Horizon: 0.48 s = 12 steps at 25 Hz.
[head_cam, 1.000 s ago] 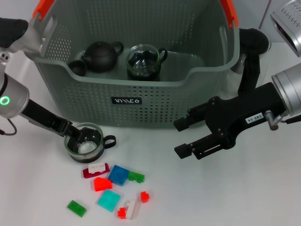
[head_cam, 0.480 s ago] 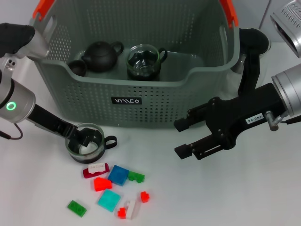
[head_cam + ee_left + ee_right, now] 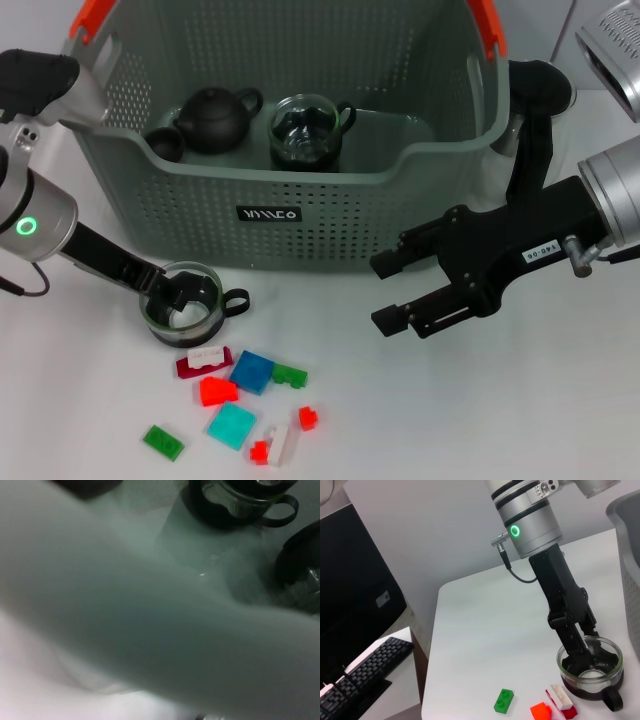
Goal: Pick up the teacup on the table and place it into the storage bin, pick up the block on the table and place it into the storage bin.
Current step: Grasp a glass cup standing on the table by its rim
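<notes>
Even, bright light falls on the white table [image 3: 520,420], with only soft shadows under the right gripper [image 3: 392,292]. The left wrist view is blurred, filled by the bin [image 3: 150,630] wall close up.

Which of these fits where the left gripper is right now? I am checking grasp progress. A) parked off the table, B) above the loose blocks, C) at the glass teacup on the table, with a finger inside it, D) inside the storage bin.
C: in the head view the left gripper reaches down into the glass teacup, which stands on the table in front of the storage bin; the right wrist view shows the same.
</notes>
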{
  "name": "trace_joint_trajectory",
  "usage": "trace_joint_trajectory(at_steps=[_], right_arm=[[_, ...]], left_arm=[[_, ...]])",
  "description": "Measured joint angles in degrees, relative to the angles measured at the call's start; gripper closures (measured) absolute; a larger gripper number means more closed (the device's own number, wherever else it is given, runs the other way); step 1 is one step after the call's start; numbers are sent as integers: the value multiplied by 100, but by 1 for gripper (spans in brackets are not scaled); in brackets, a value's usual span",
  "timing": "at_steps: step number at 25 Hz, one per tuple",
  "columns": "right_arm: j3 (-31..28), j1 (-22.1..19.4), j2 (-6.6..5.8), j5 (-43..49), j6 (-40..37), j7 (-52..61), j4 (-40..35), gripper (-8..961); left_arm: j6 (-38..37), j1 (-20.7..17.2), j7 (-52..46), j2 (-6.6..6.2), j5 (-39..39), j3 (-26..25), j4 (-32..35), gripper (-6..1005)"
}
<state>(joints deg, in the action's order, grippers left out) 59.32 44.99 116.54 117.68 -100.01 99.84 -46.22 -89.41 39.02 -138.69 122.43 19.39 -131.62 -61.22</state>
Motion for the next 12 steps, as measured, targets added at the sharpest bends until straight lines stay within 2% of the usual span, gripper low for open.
trace_joint_trajectory(at_steps=[4, 12], right_arm=[[0, 0, 0, 0, 31, 0, 0, 188], [-5, 0, 0, -21, 51, 0, -4, 188]], left_arm=[[31, 0, 10, -17, -6, 6, 47, 417], [133, 0, 42, -35, -15, 11, 69, 772]])
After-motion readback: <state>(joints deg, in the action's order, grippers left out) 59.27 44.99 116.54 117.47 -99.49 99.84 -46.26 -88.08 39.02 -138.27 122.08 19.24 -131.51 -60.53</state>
